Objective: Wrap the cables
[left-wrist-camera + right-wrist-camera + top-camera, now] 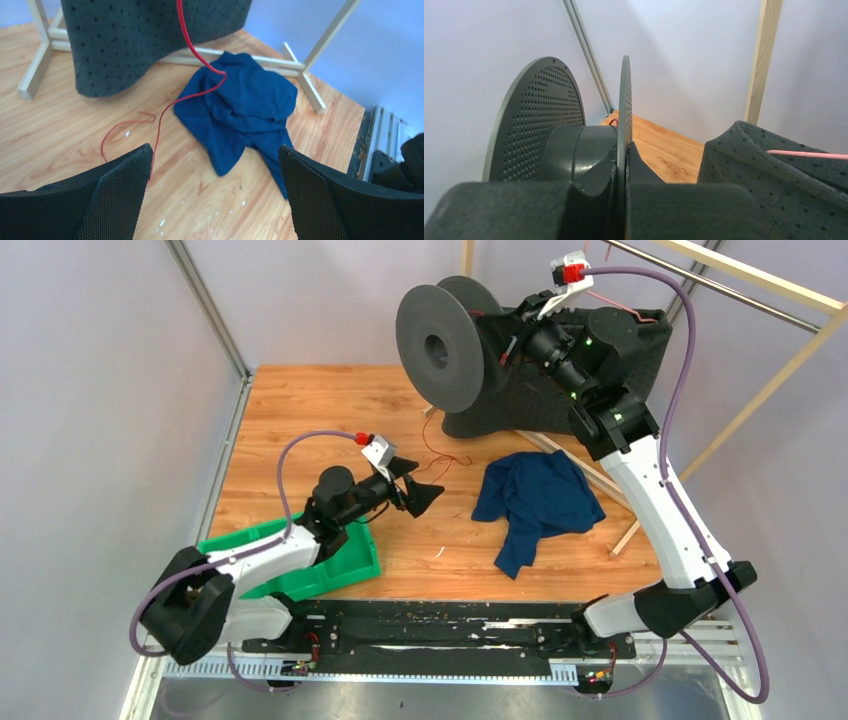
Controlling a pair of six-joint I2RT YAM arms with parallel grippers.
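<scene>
A thin red cable (437,452) trails over the wooden table from the dark grey spool (440,345) toward my left gripper. In the left wrist view the cable (161,116) hangs down past the hanging grey cloth, curves over the blue cloth's edge and loops on the table by my left finger. The left gripper (420,485) (213,150) hovers open above the table with nothing between its fingers. My right gripper (513,343) (625,150) is shut on the spool's thin inner flange (624,100). A short bit of red cable (614,121) shows at the hub.
A crumpled blue cloth (535,495) (240,110) lies right of centre. My right gripper holds up the spool at the back. A green bin (350,565) sits by the left arm. Wooden frame bars (760,370) (310,60) stand at the right.
</scene>
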